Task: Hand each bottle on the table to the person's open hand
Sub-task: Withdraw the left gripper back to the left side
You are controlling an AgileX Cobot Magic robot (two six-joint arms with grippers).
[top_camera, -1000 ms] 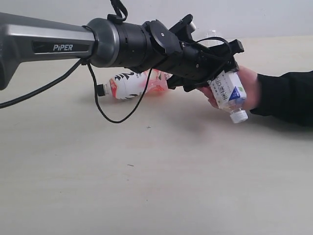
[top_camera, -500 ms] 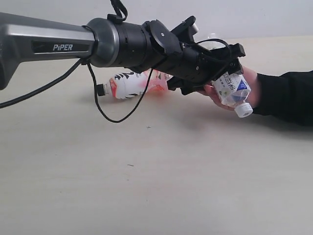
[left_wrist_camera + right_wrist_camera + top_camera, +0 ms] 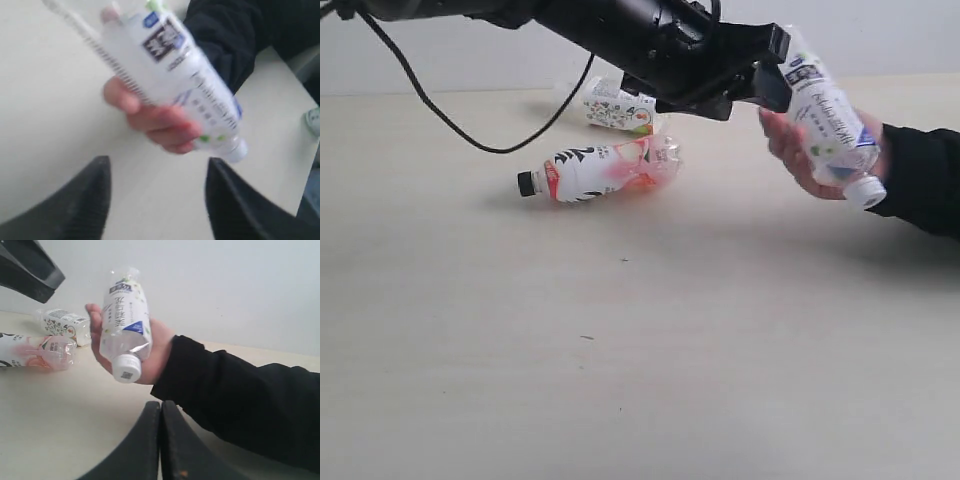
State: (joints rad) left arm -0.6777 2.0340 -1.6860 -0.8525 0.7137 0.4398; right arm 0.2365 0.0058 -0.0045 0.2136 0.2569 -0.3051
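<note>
**Exterior view:** the black left gripper [image 3: 765, 80] is hovering beside the base of a clear blue-and-white labelled plastic bottle [image 3: 830, 115]. The bottle is resting tilted, white cap downward, in the person's hand [image 3: 800, 150] above the pale beige wood-grain table [image 3: 620, 350]. A red-and-white black-capped bottle [image 3: 600, 170] is lying on the table, with a white floral bottle [image 3: 615, 108] behind it.

**Left wrist view:** the fingers [image 3: 75, 210] are standing apart, gripping nothing.

**Right wrist view:** the right gripper [image 3: 161, 407] is pressing its fingers together, empty.

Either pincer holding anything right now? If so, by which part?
Neither. The left pincer is open and clear of the blue-and-white bottle. The person's hand holds that bottle around its labelled body. The right pincer is shut on nothing.
</note>
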